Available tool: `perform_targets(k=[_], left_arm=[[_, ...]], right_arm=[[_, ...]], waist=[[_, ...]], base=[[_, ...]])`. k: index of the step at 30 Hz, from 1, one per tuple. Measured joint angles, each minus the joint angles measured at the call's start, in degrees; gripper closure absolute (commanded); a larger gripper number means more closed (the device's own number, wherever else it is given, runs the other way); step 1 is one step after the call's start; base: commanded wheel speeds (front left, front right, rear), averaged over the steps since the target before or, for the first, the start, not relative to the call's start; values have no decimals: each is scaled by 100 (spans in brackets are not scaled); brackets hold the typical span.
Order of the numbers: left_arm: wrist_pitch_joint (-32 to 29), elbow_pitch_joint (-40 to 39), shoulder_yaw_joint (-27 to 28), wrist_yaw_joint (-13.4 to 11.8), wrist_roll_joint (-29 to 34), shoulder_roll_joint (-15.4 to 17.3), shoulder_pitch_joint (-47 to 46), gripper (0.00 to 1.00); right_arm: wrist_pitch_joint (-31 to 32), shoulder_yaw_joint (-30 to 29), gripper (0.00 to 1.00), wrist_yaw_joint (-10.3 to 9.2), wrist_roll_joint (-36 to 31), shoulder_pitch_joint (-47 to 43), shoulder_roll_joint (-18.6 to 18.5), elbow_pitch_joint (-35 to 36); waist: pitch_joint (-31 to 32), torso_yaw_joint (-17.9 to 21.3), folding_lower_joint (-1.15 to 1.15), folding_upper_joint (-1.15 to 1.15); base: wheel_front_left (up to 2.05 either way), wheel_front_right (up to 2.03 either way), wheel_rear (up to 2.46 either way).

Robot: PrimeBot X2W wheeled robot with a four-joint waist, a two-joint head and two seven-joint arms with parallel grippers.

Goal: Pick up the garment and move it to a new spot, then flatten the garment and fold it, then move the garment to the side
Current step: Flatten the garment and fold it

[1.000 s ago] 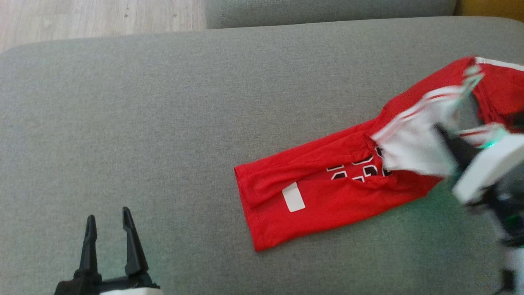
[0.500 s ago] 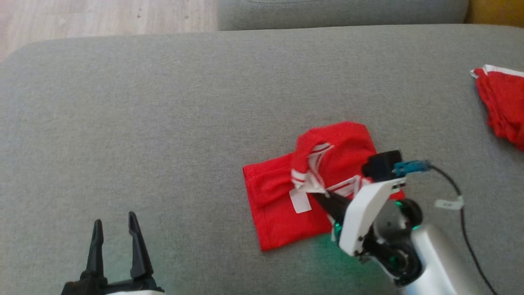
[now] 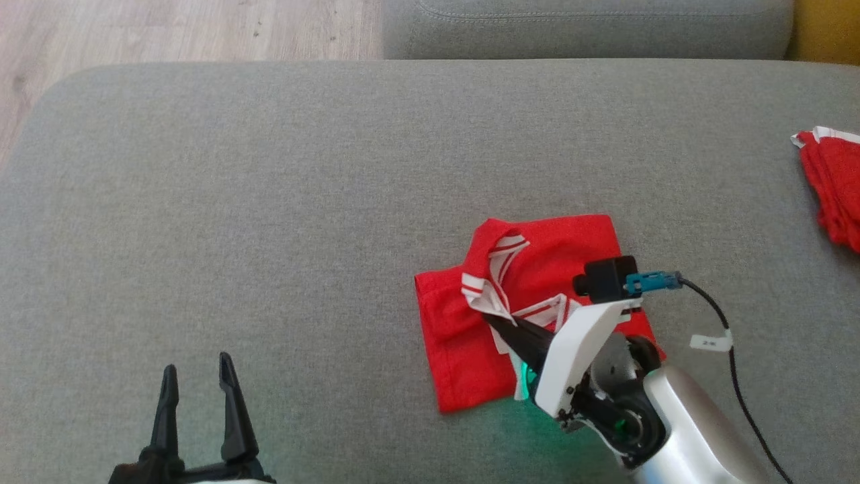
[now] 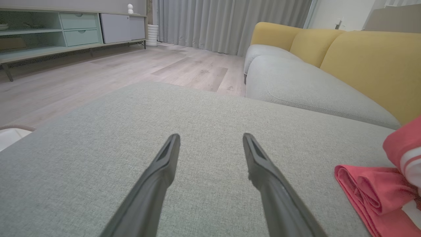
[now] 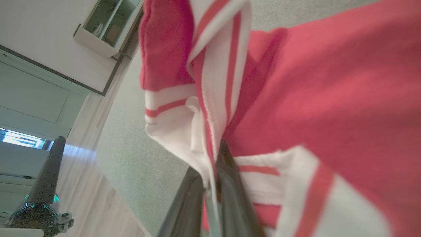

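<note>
- On the grey cushion's right half the garment now lies doubled, no longer stretched.
- Right claw clamps its striped trim; left claw gapes empty.
- Fold looks nearly done.

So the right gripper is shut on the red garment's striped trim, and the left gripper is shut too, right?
No: the left gripper is open, as the left wrist view shows. The right gripper is shut on the striped trim of the red garment.
</note>
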State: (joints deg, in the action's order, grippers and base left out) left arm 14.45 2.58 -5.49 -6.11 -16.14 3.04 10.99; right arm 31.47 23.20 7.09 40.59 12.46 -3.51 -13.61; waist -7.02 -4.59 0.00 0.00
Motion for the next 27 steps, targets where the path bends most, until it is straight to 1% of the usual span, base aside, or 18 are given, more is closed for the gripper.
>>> perform_targets(k=[2,3,5,6,9,12,14,16,18,19,21,23,27], left_arm=[[0,15,0,0,0,0,0,0],[0,16,1,2,0,0,-1,0],[0,22,1,5,1,0,-1,0],[0,27,1,5,1,-1,-1,0],[0,56,3,8,2,0,1,0],[0,69,10,14,11,0,13,0],[0,70,13,14,25,0,31,0],[0,69,30,14,45,0,71,0],[0,69,57,14,53,0,138,0],[0,68,85,13,53,-1,160,0],[0,64,151,12,57,0,209,0],[0,62,171,9,57,1,248,0],[0,51,179,4,57,0,250,0]], right_arm=[[-86,99,100,0,146,25,0,-77],[-140,144,92,0,265,34,0,-124],[-252,275,51,0,608,63,-7,-172],[-324,344,0,0,791,90,-5,-198],[-584,503,0,0,994,204,-4,-291],[-970,608,0,0,1516,311,-3,-281],[-1110,608,0,0,1762,341,-4,-198],[-1280,557,0,0,1763,337,-2,-43],[-1444,371,0,0,1717,323,-3,174],[-1539,250,0,0,1518,316,-2,300],[-1723,-75,0,0,726,288,-21,549],[-1855,-411,0,0,-53,138,-120,836],[-1891,-1124,0,0,-708,-522,-178,1268]], waist=[[6,-4,0,0],[8,-4,0,0],[18,3,0,0],[23,8,0,0],[50,35,0,0],[88,82,0,0],[106,112,0,0],[125,149,0,0],[151,188,0,0],[163,213,0,0],[189,272,0,0],[219,328,0,0],[281,432,0,0]], base=[[0,0,0],[0,0,0],[0,0,0],[0,0,0],[0,0,0],[0,0,0],[0,0,0],[0,0,0],[0,0,0],[0,0,0],[0,0,0],[0,0,0],[0,0,0]])
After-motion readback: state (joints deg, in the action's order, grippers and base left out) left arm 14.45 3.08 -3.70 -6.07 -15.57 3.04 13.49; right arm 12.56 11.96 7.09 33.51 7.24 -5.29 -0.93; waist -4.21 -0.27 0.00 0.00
